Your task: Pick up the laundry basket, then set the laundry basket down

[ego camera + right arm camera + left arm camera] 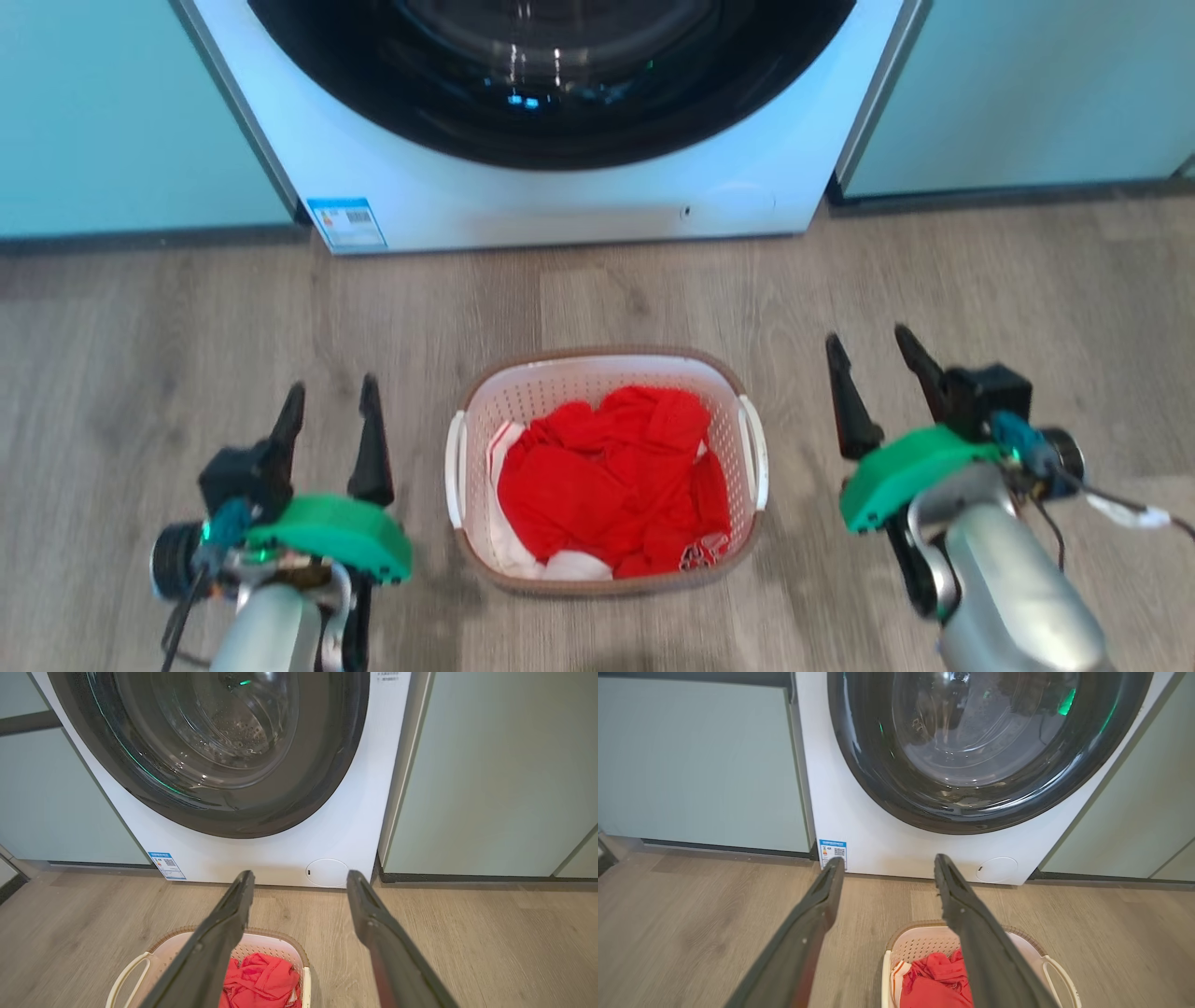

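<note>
Left to right, on a wooden floor (140, 373): the left gripper (332, 390) hovers with its jaws apart and empty, near the basket's left side. The laundry basket (523, 392), holding red clothes (607, 476), sits on the floor in front of a washer (560, 201), between the two arms. The right gripper (868, 341) has its jaws apart and empty, near the basket's right side. The pick-up and set-down seem already done. Next, each gripper probably needs to draw back from the basket, then close empty.

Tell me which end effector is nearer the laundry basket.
Left, narrowly. The left end effector hangs open just off the left side of the laundry basket; the right end effector, open, stands farther off its right side.
</note>
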Motion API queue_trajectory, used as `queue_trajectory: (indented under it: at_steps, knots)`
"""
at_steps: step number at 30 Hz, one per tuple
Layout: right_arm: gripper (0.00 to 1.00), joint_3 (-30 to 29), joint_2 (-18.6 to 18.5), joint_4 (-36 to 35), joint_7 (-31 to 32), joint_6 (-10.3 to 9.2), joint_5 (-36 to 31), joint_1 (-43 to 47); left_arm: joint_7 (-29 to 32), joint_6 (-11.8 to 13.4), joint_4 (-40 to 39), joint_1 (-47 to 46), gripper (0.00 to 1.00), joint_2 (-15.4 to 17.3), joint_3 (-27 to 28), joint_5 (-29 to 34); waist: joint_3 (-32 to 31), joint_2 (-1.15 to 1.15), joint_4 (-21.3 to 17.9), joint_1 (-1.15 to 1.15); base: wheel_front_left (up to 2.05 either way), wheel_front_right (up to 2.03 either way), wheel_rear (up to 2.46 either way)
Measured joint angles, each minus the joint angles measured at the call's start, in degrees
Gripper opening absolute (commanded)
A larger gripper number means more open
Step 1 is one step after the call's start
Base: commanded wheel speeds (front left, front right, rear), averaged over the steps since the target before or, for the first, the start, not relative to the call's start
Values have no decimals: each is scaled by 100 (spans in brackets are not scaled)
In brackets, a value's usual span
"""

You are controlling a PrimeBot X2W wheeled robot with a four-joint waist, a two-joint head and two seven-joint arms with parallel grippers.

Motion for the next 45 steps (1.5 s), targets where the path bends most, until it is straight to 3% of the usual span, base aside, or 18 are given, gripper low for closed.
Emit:
queue_trajectory:
  at_steps: [19,42,43,45]
  knots:
    - [100,-531,47,-1323,0,0,-210,1467,0,-18,-1122,1618,100,-73,345,293,-725,0,-9,0,0,0,0]
    - [100,-656,98,-1503,0,0,-209,1720,0,2,-1290,1746,100,-73,401,349,-815,0,-41,0,0,0,0]
    - [0,-658,98,-1502,0,0,-209,1720,0,1,-1294,1746,0,-73,401,336,-815,0,-39,0,0,0,0]
    - [0,-655,104,-1407,8,0,-208,1726,10,2,-1211,1746,0,-73,375,337,-815,-1,-37,0,0,0,0]
